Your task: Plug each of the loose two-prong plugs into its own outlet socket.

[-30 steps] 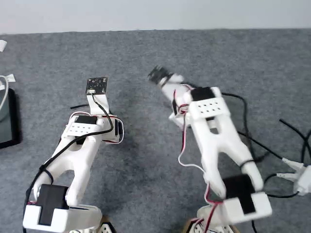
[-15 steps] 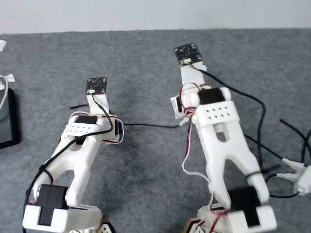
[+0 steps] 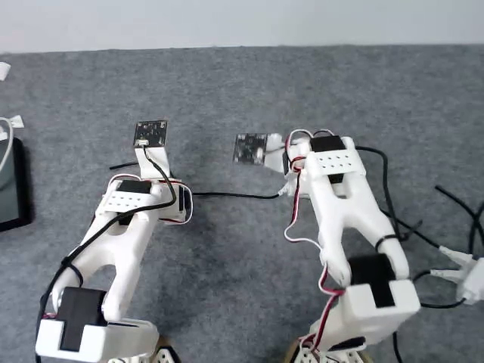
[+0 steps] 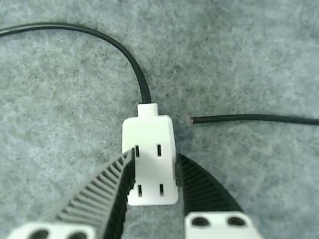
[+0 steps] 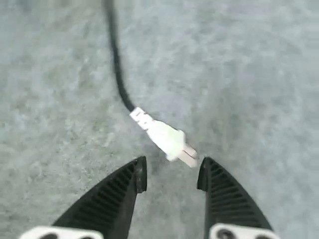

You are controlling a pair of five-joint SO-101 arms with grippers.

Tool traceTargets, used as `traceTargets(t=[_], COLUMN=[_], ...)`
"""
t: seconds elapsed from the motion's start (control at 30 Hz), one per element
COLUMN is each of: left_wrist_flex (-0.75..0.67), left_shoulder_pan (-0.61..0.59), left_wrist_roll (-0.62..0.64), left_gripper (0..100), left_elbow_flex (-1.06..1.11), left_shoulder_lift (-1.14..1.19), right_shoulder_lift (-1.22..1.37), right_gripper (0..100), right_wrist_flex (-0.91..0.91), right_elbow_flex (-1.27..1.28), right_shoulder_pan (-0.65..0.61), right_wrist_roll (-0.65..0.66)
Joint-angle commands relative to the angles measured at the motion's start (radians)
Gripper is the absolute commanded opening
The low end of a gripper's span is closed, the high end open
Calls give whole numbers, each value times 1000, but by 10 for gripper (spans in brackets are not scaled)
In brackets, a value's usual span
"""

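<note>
**Left gripper [image 4: 154, 155] clamped on outlet socket [image 4: 149, 132]; right gripper [image 5: 172, 163] open by plug [image 5: 167, 138]**

The left gripper's 2 fingers [image 4: 107, 191] pressed against opposite sides of the white outlet socket; the socket lay flat on the grey carpeted table [image 4: 259, 50] with 2 pairs of slots facing up; its black cord [image 4: 127, 55] curved away from the far end; a loose cable end [image 4: 239, 118] lay just beside it. The right gripper's fingers stood well apart and held nothing; the white plug lay on the carpet just ahead of the fingertips, slanted, prong end nearest the gripper; its black lead [image 5: 115, 64] trailed away.
</note>
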Motion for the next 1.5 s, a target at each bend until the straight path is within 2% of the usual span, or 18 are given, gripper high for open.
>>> traceTargets(t=[0.0,0.2,0.4,0.5,0.8,0.87,0.93,1.1,1.2,1.47], left_wrist_flex=[37,37,37,38,41,41,41,41,41,41], left_shoulder_pan=[-26,-26,-26,-25,-26,-25,-25,-25,-25,-23], left_wrist_roll=[-12,-12,-15,-57,-64,-64,-64,-64,-66,-66], left_gripper=[12,12,12,12,12,12,12,12,12,12], left_elbow_flex=[39,38,38,38,38,38,38,38,38,38], left_shoulder_lift=[3,3,3,3,2,2,2,2,2,2], right_shoulder_lift=[62,206,223,237,417,458,483,492,486,484], right_gripper=[145,144,144,144,142,106,14,9,9,9], right_wrist_flex=[-16,-13,58,70,70,77,79,225,349,693], right_elbow_flex=[-87,-212,-292,-308,-427,-477,-514,-592,-681,-861], right_shoulder_pan=[1,-24,-31,-41,-41,-39,-39,-24,-18,-15], right_wrist_roll=[51,51,52,86,91,89,89,83,-58,-783])
